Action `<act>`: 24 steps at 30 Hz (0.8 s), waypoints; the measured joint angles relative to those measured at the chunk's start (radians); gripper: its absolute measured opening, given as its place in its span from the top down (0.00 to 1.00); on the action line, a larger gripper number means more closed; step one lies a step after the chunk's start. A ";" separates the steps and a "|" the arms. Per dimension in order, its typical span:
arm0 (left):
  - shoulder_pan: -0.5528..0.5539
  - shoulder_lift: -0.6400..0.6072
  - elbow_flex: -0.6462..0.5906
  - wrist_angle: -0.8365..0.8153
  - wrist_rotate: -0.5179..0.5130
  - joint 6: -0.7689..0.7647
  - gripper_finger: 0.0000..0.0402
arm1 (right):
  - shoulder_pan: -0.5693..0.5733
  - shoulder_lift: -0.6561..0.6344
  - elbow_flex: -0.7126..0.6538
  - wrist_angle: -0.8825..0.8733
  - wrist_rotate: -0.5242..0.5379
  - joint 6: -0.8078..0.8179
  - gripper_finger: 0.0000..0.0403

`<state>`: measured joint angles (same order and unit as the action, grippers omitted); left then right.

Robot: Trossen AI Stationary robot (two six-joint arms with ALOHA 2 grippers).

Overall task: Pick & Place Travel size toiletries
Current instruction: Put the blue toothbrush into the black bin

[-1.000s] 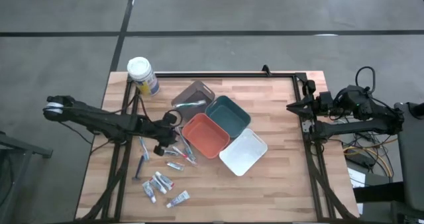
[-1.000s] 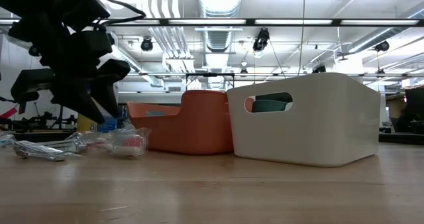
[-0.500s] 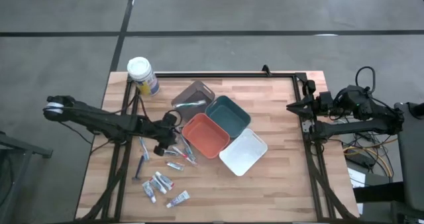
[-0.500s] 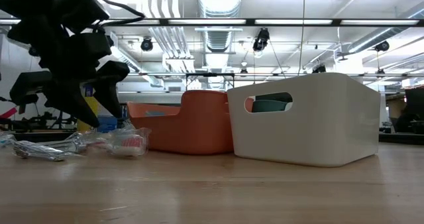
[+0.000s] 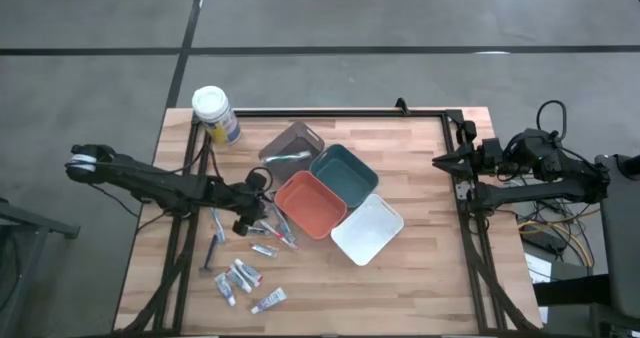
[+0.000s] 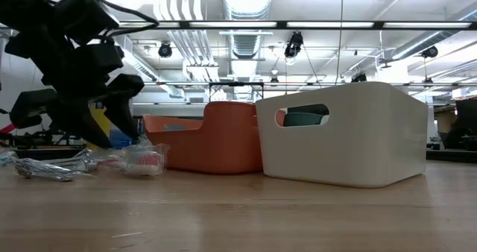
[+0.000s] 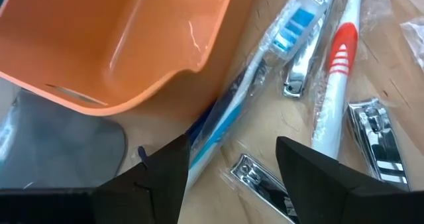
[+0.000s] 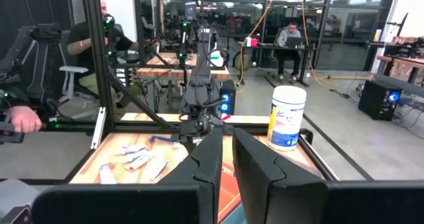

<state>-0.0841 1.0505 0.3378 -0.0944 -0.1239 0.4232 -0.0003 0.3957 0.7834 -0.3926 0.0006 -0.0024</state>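
Hovering with fingers spread, the left gripper (image 7: pixel 228 161) is straddling a blue wrapped toothbrush (image 7: pixel 232 108) lying on the table just beside the orange tray (image 5: pixel 311 203). The toothbrush's long axis is running diagonally, alongside the tray, so a closing pinch risks catching the neighbouring nail clipper (image 7: pixel 260 179) or crinkly wrapper. The right gripper (image 8: pixel 226 159), fingers nearly pressed together, is waiting inside the table's right edge.

Left claw (image 5: pixel 252 210) spread wide, lowered; right claw (image 5: pixel 440 161) closed, parked aside.
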 joint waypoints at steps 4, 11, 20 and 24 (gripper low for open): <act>0.000 0.000 0.000 0.012 -0.007 0.001 0.43 | 0.000 0.000 0.000 0.000 0.000 0.001 0.92; 0.001 0.000 0.000 0.013 -0.007 0.001 0.43 | 0.000 0.000 0.000 0.000 0.000 0.001 0.92; 0.001 0.000 0.000 0.012 -0.008 0.001 0.43 | 0.000 0.000 0.000 0.000 0.000 0.001 0.92; 0.001 0.000 0.000 0.012 -0.008 0.001 0.43 | 0.000 0.000 0.000 0.000 0.000 0.000 0.92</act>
<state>-0.0834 1.0504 0.3378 -0.0826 -0.1317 0.4240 -0.0002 0.3958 0.7834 -0.3924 0.0005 -0.0021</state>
